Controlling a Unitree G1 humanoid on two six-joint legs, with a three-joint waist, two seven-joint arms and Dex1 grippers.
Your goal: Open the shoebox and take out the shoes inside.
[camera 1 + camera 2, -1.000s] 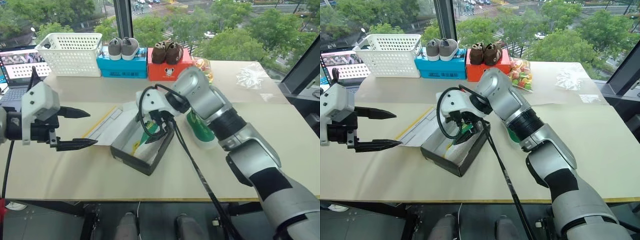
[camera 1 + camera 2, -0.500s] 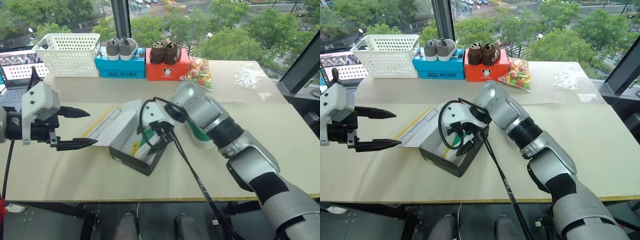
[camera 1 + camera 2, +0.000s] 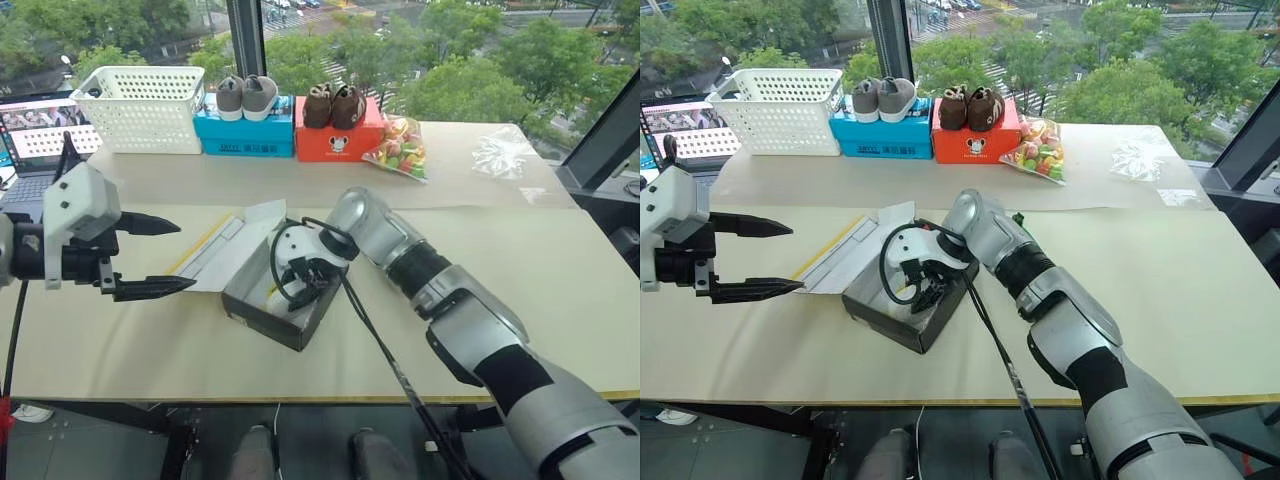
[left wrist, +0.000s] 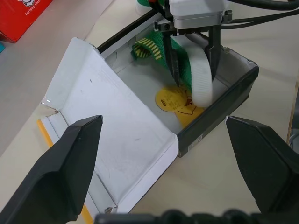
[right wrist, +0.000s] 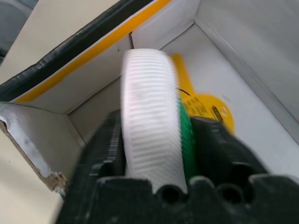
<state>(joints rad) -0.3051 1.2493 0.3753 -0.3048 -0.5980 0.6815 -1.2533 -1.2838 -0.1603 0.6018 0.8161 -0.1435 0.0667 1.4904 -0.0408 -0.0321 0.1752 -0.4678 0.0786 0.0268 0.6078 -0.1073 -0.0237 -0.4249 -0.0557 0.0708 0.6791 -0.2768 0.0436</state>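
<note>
In the left eye view the shoebox (image 3: pixel 280 295) lies open near the middle of the table (image 3: pixel 560 260), its white-lined lid folded flat toward nine o'clock. The right gripper (image 3: pixel 300 285) is down inside the box. The left gripper (image 3: pixel 150 257) hovers at nine o'clock of the box, well apart from it, its two black fingers spread wide with nothing between them. At twelve o'clock, along the far edge, stand a white basket (image 3: pixel 145 105), a blue box (image 3: pixel 245 130) bearing grey shoes and an orange-red box (image 3: pixel 340 135) bearing brown shoes, with a bag of sweets (image 3: pixel 400 150) just beside them. In the left wrist view the box interior shows a green-and-white sneaker (image 4: pixel 198 79) standing on edge over a yellow duck tag (image 4: pixel 175 100) (the tag lies flat on the box floor); the right gripper's thin fingers (image 4: pixel 170 60) straddle the sneaker from above. In the right wrist view the sneaker's ribbed white sole and green upper sit squeezed between that gripper's two black fingers, so the right gripper pinches the shoe inside the box.
</note>
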